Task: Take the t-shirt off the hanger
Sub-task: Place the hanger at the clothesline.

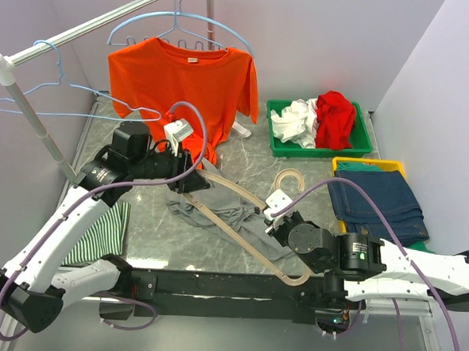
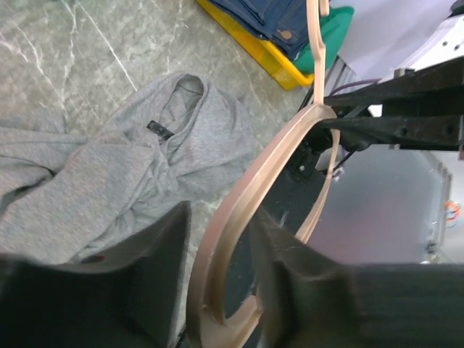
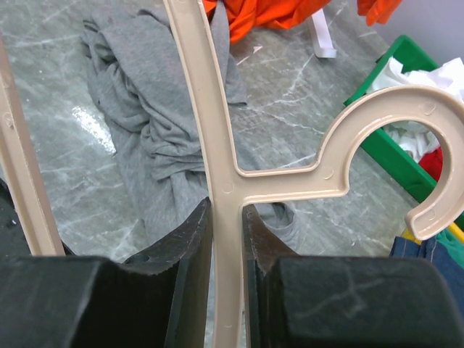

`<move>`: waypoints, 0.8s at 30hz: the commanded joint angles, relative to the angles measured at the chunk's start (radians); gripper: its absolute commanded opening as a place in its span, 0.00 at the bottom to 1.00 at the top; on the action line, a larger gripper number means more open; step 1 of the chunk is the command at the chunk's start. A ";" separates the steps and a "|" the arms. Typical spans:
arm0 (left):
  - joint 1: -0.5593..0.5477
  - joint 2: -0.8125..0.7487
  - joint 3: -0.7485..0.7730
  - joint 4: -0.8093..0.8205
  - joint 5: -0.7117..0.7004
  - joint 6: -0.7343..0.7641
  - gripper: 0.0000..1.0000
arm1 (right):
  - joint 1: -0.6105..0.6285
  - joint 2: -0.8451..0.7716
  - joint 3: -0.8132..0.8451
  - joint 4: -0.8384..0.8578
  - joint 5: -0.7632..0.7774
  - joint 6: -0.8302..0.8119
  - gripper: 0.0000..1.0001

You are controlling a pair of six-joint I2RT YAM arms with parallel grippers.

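The grey t-shirt [image 1: 216, 210] lies crumpled on the marble table, off the beige plastic hanger [image 1: 234, 189]. It also shows in the left wrist view [image 2: 145, 167] and the right wrist view [image 3: 159, 123]. My left gripper [image 1: 193, 177] is shut on one end of the hanger [image 2: 275, 159], with its fingers either side of it [image 2: 221, 239]. My right gripper [image 1: 276, 214] is shut on the hanger's shoulder arm just beside the hook's stem, its fingers clamped on the arm [image 3: 227, 217]. The hanger is held above the shirt.
An orange t-shirt [image 1: 185, 77] hangs on a blue wire hanger from the rail [image 1: 92, 27], beside an empty blue hanger [image 1: 56, 93]. A green bin [image 1: 364, 144] with white and red clothes stands at the back right. A yellow bin [image 1: 397, 165] holds jeans. A striped cloth [image 1: 95, 235] lies at the left.
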 commanded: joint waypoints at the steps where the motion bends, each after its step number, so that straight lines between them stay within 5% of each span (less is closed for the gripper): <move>1: 0.002 -0.014 0.009 0.033 0.017 0.005 0.33 | -0.003 0.007 0.048 0.058 0.041 -0.019 0.00; 2: 0.002 -0.014 0.012 0.030 0.011 0.003 0.16 | -0.003 0.013 0.050 0.059 0.042 -0.019 0.00; 4: 0.002 -0.020 0.015 0.032 0.000 0.002 0.01 | -0.002 0.019 0.050 0.059 0.047 -0.011 0.00; 9: 0.002 -0.058 0.035 0.022 -0.053 0.002 0.01 | -0.003 0.026 0.050 0.068 0.085 0.007 0.03; 11: 0.002 -0.081 0.051 0.019 -0.096 -0.006 0.01 | -0.002 0.027 0.050 0.085 0.123 0.007 0.26; 12: 0.002 -0.089 0.061 0.000 -0.109 -0.004 0.01 | -0.002 0.027 0.050 0.096 0.136 0.033 0.50; 15: 0.002 -0.121 0.097 -0.040 -0.187 -0.007 0.01 | -0.002 0.023 0.044 0.153 0.168 0.032 0.76; 17: 0.000 -0.152 0.133 -0.071 -0.243 -0.007 0.01 | -0.002 0.020 0.044 0.196 0.180 0.029 0.84; 18: 0.002 -0.164 0.145 -0.083 -0.300 -0.007 0.01 | -0.002 0.020 0.042 0.212 0.202 0.024 1.00; 24: 0.002 -0.264 0.260 -0.159 -0.435 -0.018 0.01 | -0.005 0.044 0.053 0.318 0.259 -0.017 1.00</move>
